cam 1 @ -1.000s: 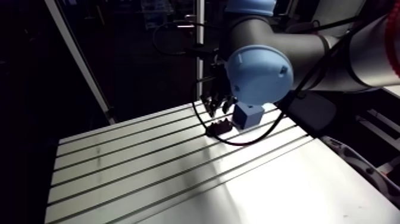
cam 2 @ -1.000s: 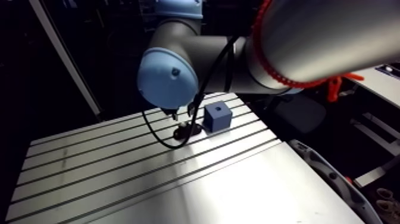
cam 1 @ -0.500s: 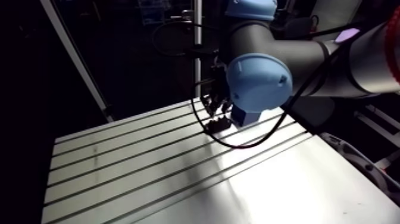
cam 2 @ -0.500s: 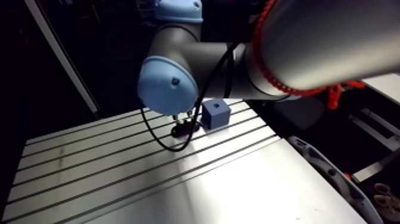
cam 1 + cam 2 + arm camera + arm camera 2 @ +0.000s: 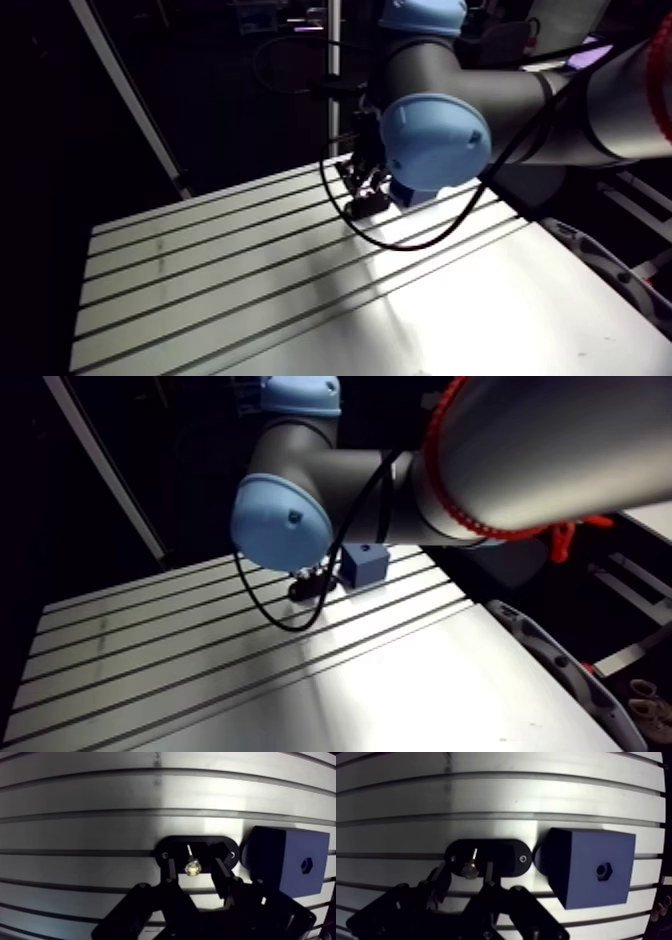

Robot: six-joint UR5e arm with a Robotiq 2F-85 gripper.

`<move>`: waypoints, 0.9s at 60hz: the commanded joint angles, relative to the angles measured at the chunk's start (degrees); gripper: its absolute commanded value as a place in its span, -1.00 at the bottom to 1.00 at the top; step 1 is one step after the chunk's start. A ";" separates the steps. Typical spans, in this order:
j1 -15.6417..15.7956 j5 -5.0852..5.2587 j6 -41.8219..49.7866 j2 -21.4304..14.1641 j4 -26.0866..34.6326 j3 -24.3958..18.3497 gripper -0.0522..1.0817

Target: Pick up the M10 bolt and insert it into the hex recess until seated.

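**Desk:** Where is the M10 bolt [image 5: 192, 868]?

**Operator:** From my console I see it standing in a black oval holder [image 5: 173, 847] on the slotted table [image 5: 100, 822]. Its bright head is toward the wrist camera and its shank runs down into the holder, so the long axis looks roughly upright.

**Desk:** And the gripper [image 5: 193, 863]?

**Operator:** Low over the holder. Its fingers [image 5: 220, 877] flank the bolt head, spread, with a gap on either side.

**Desk:** The target?

**Operator:** The blue block [image 5: 586, 867] sits just beside the holder's end, and its hex recess [image 5: 604, 871] is on the face turned up toward me.
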 commanded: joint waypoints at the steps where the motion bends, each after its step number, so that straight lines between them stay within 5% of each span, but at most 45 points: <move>1: 0.06 -0.16 -0.34 0.45 -0.51 -0.03 0.01; 54: 0.15 -0.25 -0.51 1.23 -0.52 -0.20 0.09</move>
